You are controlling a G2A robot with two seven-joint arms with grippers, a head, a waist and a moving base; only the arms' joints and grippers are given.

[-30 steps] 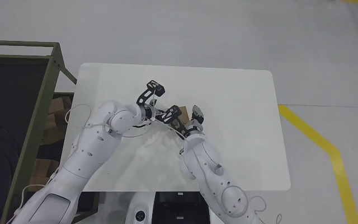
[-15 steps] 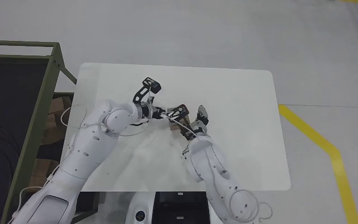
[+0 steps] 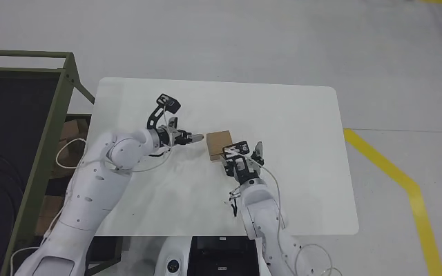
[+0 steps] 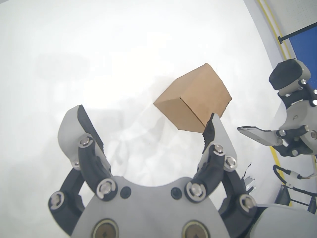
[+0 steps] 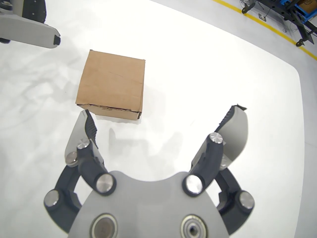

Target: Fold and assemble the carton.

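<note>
Closed brown carton on white worktop, centre of frame, left gripper and right gripper both spread wide, holding nothing, each backed off the carton since earlier frame

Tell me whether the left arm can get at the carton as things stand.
Probably yes. The left gripper hangs close beside the carton, jaws open toward it, with only bare table between. The right gripper is near another side of the carton, clear of that path.
</note>
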